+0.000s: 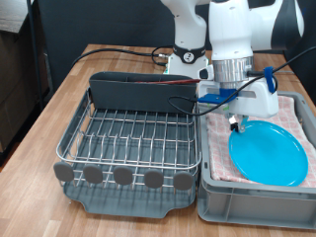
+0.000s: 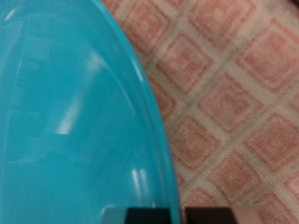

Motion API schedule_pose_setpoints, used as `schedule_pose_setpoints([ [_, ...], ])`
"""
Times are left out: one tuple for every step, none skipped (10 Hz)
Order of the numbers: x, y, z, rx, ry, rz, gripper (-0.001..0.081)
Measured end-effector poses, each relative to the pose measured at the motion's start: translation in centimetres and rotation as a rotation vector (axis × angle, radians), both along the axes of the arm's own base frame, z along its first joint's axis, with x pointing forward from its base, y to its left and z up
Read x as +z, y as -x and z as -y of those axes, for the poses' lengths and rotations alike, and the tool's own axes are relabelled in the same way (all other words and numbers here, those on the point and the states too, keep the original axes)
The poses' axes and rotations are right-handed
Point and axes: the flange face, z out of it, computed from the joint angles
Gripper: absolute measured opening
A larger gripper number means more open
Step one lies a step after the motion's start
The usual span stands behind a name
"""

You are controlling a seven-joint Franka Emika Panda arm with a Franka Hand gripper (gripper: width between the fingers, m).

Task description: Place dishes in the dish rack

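The bright-blue plate (image 1: 269,153) lies in the grey crate (image 1: 209,188) lined with pink checkered cloth, at the exterior view's right. My gripper (image 1: 237,122) points down at the plate's rim on the side nearest the rack. In the wrist view the plate (image 2: 75,121) fills most of the frame. Its rim runs between the two dark fingertips (image 2: 154,216) of the gripper (image 2: 182,217), which stand close together on it. The dish rack (image 1: 128,140), a silver wire grid in a dark tray, is at the exterior view's left and holds no dishes. The wooden spoon and the white mug are out of view.
The rack's tall grey caddy (image 1: 138,91) stands along its far side and round grey knobs (image 1: 123,176) line its near edge. Black cables (image 1: 128,57) lie on the wooden table (image 1: 59,99) behind the rack. The pink cloth (image 2: 234,103) lies under the plate.
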Motion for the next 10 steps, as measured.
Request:
schedule_pose_setpoints([
  [0.9, -0.1, 0.2, -0.006, 0.024, -0.017, 0.0026],
  [1.7, 0.0, 0.5, -0.013, 0.042, -0.033, 0.0026],
  [2.5, 0.1, 0.8, -0.017, 0.054, -0.046, 0.0025],
  [3.1, 0.1, 1.1, -0.018, 0.065, -0.056, 0.0025],
  [3.6, 0.3, 1.2, -0.010, 0.083, -0.072, 0.0024],
  [4.1, 0.5, 1.3, -0.004, 0.107, -0.094, 0.0024],
  [4.6, 0.6, 1.4, -0.006, 0.129, -0.114, 0.0024],
  [5.2, 0.7, 1.4, -0.011, 0.146, -0.128, 0.0024],
  [5.9, 0.9, 1.4, -0.016, 0.162, -0.139, 0.0024],
  [6.7, 1.0, 1.5, -0.020, 0.180, -0.149, 0.0024],
])
